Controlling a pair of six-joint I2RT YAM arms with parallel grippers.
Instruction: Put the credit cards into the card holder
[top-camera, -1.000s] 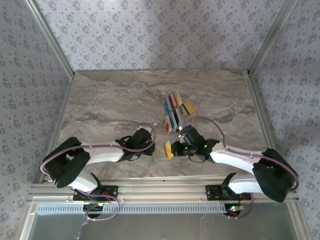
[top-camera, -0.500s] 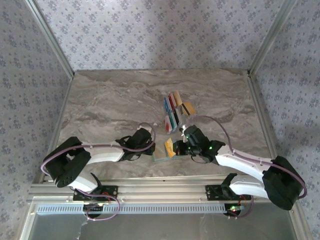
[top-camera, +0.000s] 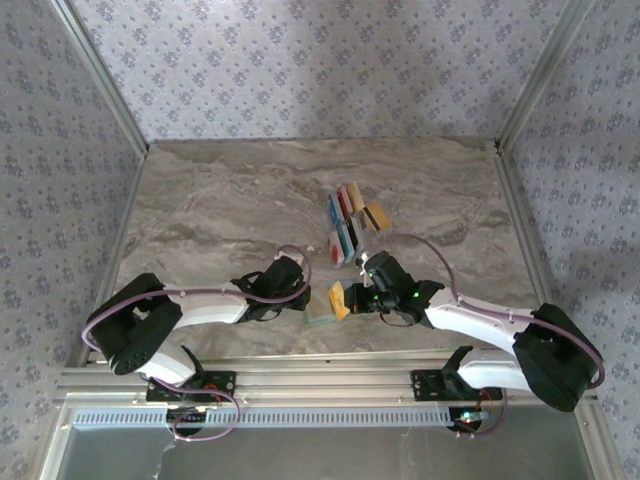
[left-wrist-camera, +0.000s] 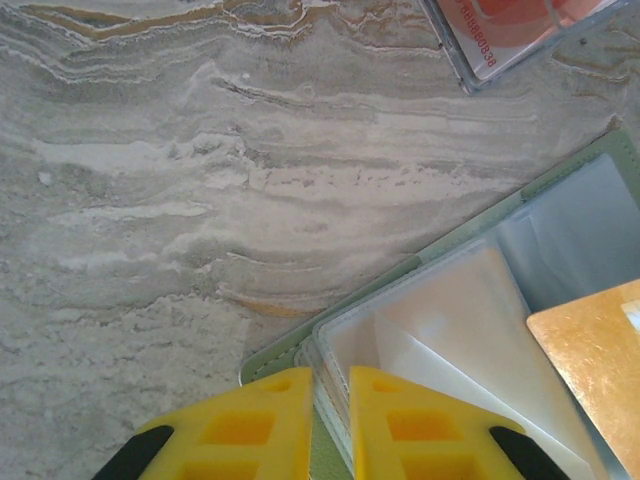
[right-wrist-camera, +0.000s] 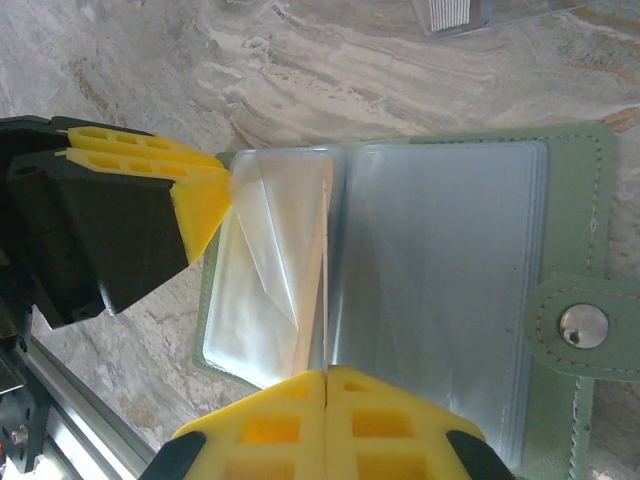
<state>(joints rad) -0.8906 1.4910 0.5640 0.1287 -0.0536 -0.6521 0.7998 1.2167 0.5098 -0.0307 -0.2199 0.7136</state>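
Observation:
The card holder (top-camera: 320, 316) lies open near the table's front edge, pale green with clear sleeves (right-wrist-camera: 440, 250) and a snap tab (right-wrist-camera: 583, 325). My left gripper (top-camera: 307, 301) is shut on the edge of the sleeves at the card holder's (left-wrist-camera: 400, 275) corner, its fingers (right-wrist-camera: 150, 165) to the left. My right gripper (top-camera: 348, 297) is shut on a tan credit card (top-camera: 338, 299), which stands edge-on (right-wrist-camera: 326, 260) over the sleeves. The tan card (left-wrist-camera: 590, 360) shows at the right of the left wrist view. Several more credit cards (top-camera: 348, 222) lie further back on the table.
The marble table top (top-camera: 230, 200) stretches wide behind and to the left. A red card (left-wrist-camera: 510, 25) lies just beyond the holder. The aluminium rail (top-camera: 320, 385) runs along the near edge, close in front of both grippers. Patterned walls enclose the sides.
The right arm's elbow swung outward and came back in, while its gripper and the tan card stayed over the holder. The left arm has not moved.

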